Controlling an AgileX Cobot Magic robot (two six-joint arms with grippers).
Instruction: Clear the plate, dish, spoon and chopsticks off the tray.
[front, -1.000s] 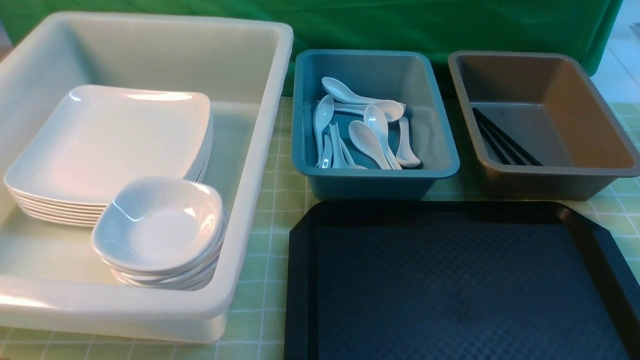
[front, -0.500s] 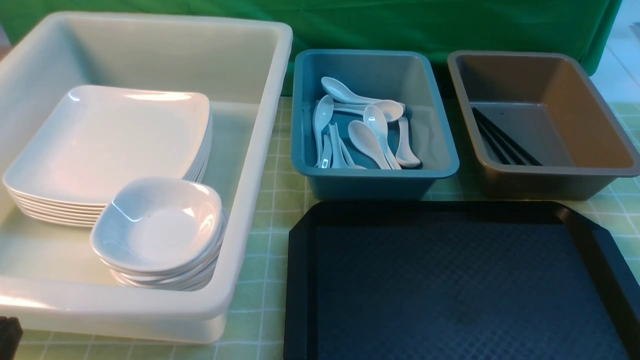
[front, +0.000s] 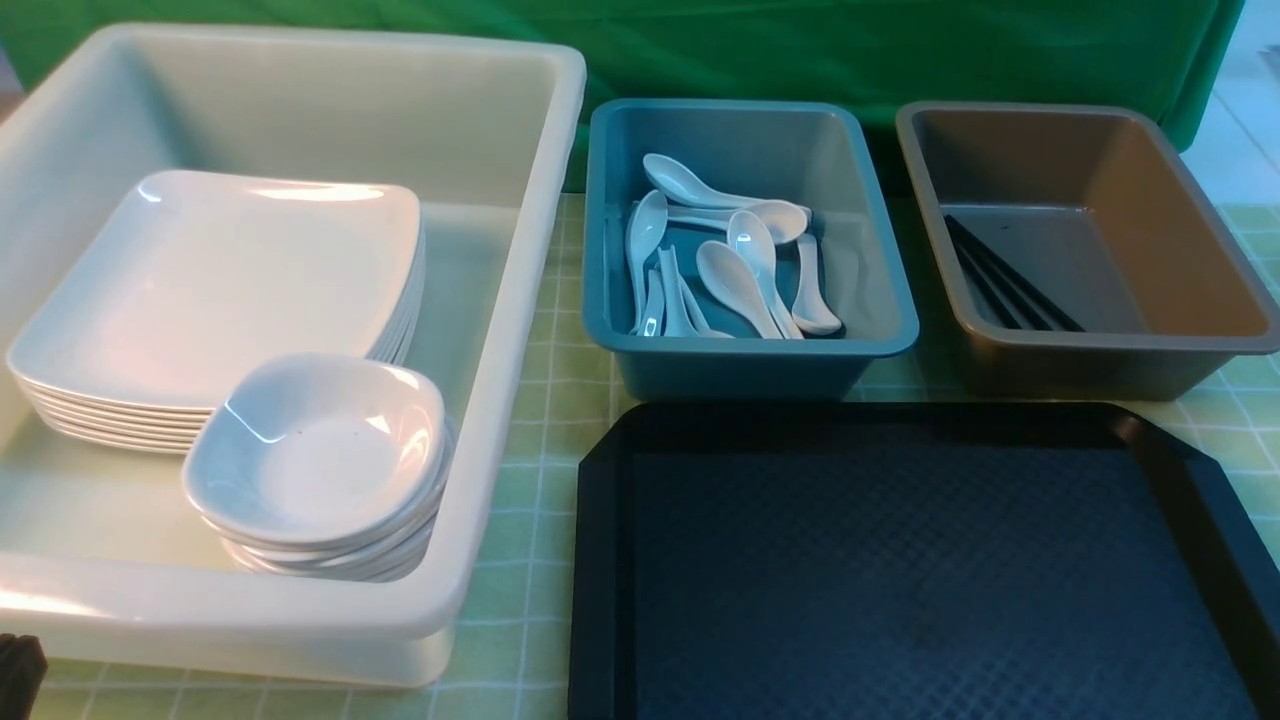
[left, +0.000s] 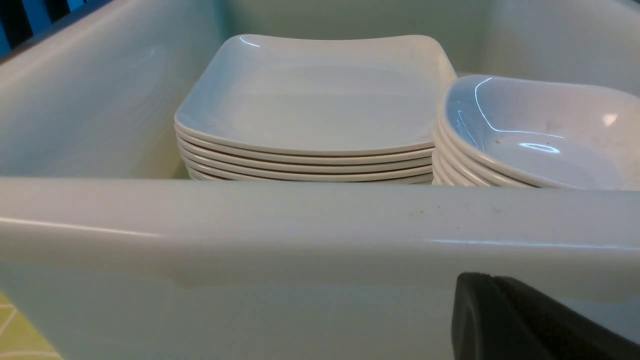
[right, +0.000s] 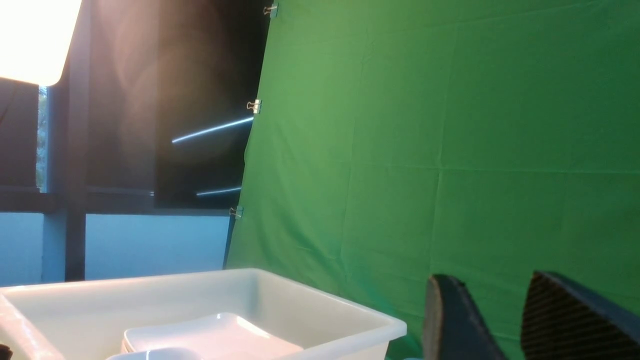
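Front view: green checked tablecloth (front: 540, 470); green backdrop (front: 800, 50)

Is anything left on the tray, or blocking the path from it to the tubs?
Nothing visible. The tray holds nothing; plates sit in the white tub, spoons in the teal tub, chopsticks in the brown tub.

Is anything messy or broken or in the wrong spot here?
Nothing looks broken or spilled. The plates and small dishes sit in neat stacks in the white tub. The spoons lie jumbled in the teal tub, and the chopsticks lie in the brown tub. The tray is bare.
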